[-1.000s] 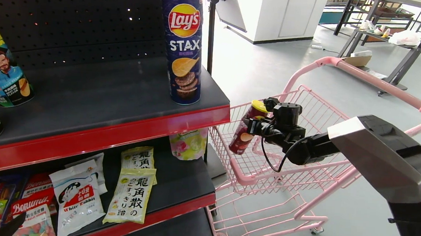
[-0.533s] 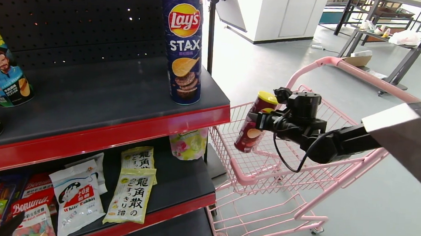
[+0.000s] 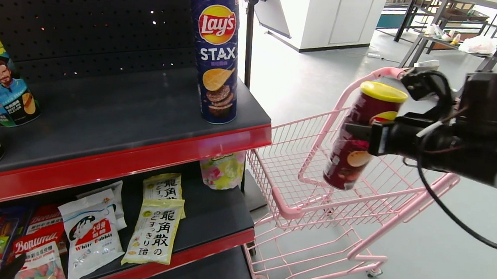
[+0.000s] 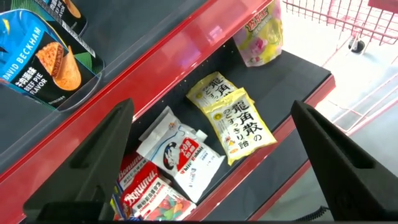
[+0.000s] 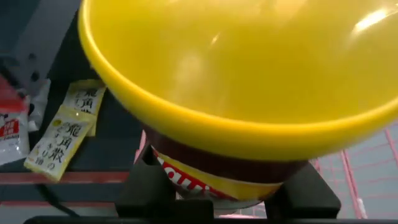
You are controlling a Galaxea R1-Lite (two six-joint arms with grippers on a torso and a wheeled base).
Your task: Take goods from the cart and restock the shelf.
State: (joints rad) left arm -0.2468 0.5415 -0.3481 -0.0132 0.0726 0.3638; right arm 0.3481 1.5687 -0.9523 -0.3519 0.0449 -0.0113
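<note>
Beside the shelf (image 3: 114, 112), our right gripper (image 3: 359, 135) clamps the red can (image 3: 348, 166); we should raise it above the red lip (image 3: 142, 153).

The head camera sits high and looks forward and down. The shelf (image 3: 124, 104) lies at its left and the pink cart (image 3: 287, 210) at its right, both at middle distance. The left wrist camera looks along the left gripper (image 4: 211, 106) – its jaws stand dark and wide apart at both sides – and down onto the lower shelf board from rather near. The right wrist camera is very close to the can (image 5: 217, 165). The yellow lid (image 5: 236, 74) stands right before the lens, and the lower board shows past it. All 3 views share 1 part of the scene – the yellow bags (image 3: 154, 231) on that lower board.
</note>
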